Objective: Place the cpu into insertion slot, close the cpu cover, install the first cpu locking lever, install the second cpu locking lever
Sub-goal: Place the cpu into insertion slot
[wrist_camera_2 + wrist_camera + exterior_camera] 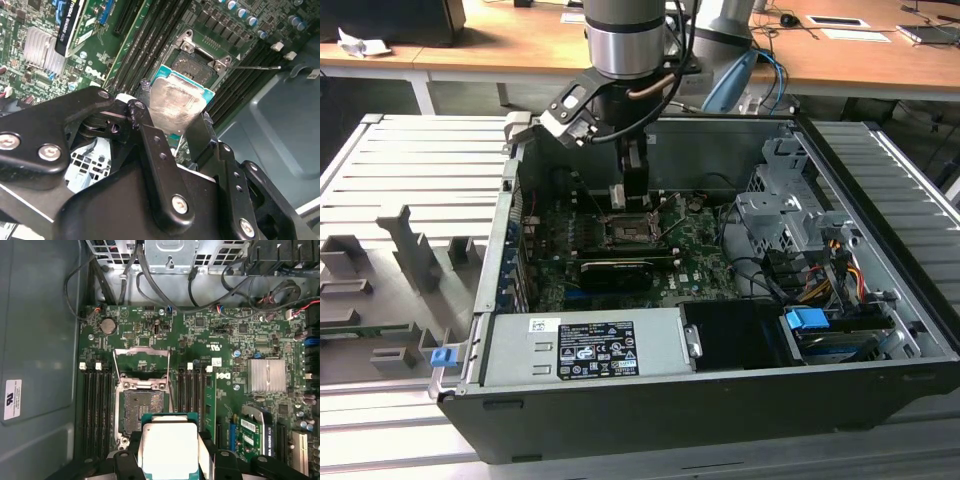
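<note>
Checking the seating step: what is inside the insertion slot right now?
In the first wrist view the insertion slot shows a bare dark contact field, nothing seated. The cpu, held in the gripper, hides one edge of the slot, so that part cannot be judged.

Grey and ribbed throughout, cut by long parallel grooves: a metal worktop (410,150). Carries an open dark computer case (720,420) lying on its side, set across the middle and reaching towards the exterior view's right. Holds, on the exterior view's left, a cluster of grey fixture blocks (415,250), some upright, some low and flat. Bears a small blue clip (442,356) just beside the case's near corner, against the lowest block. Shows bare ribbed strips past the case on the exterior view's right.
</note>
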